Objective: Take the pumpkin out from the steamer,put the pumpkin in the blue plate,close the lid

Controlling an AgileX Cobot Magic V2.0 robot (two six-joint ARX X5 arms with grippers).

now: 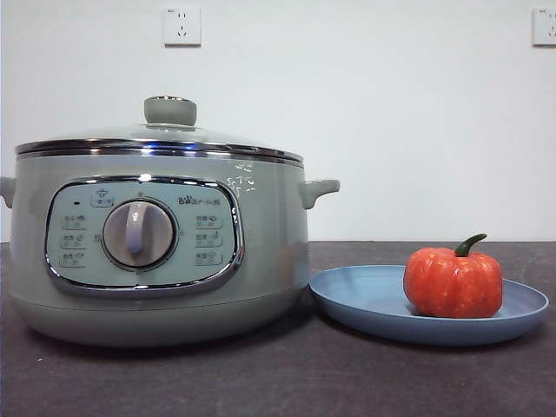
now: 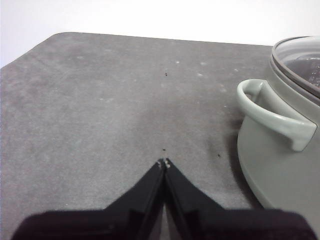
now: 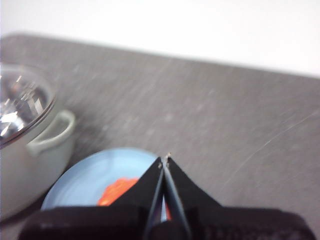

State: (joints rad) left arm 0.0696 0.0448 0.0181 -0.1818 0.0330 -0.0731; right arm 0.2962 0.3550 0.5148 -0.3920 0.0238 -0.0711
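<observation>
We see the small orange ribbed pumpkin (image 1: 453, 283) near the matte light-blue round plate's (image 1: 365, 300) right rim, both end effectors closed, empty.

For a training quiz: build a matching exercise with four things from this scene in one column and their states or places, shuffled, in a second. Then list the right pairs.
Column 1
1. pumpkin
2. lid
3. left gripper
4. steamer

Column 2
A. shut, holding nothing, over bare table
B. stands beside the blue plate, dial facing the front camera
C. rests on the blue plate
D. sits closed on the steamer

Pairs: 1-C, 2-D, 3-A, 4-B
</observation>
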